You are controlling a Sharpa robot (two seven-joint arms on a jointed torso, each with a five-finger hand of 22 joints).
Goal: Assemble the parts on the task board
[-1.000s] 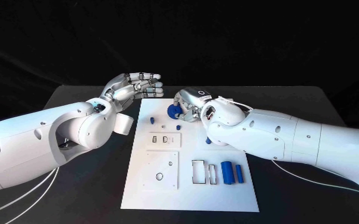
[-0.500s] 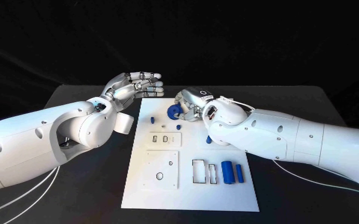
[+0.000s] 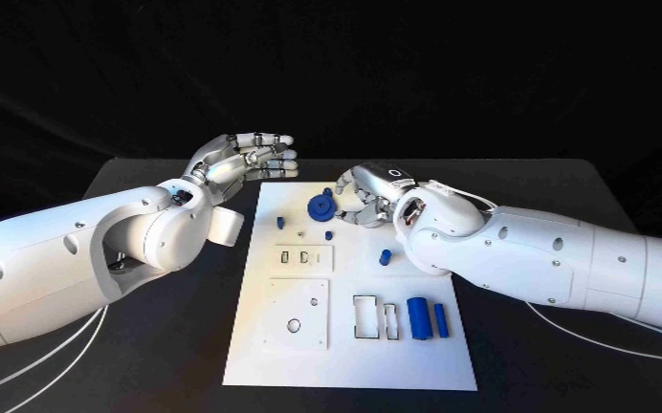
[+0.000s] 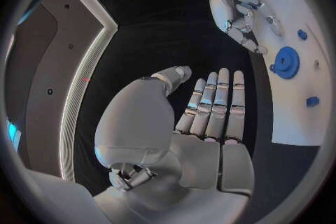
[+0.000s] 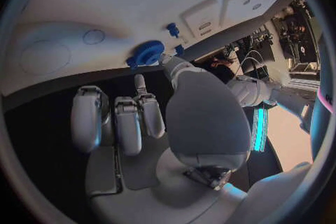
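- A white rectangular task board (image 3: pixel 352 356) lay lengthwise in the middle of a black table (image 3: pixel 552 184), with dark tabletop showing along both long sides and at the far end.
- A round blue gear-like part (image 3: pixel 320 206) with a toothed rim and a central hub sat near the board's far end, close to the midline; the left wrist view showed it as a disc (image 4: pixel 285 61) resting on the white surface.
- The right hand (image 3: pixel 370 193) sat just beside the gear on its right, fingers curled toward it; whether the fingertips touched or gripped it could not be told.
- The left hand (image 3: pixel 246 160) hovered off the board's far left corner over bare table, released, fingers straight and side by side, holding nothing.
- Small blue pegs (image 3: pixel 280 222) stood a little nearer than the gear, and another small blue piece (image 3: pixel 385 258) lay close to the right arm.
- Two blue cylinders (image 3: pixel 417 317) lay side by side near the board's right edge, beside two rectangular cut-outs (image 3: pixel 367 316).
- Only a thin strip along the near edge of the board was plain white.
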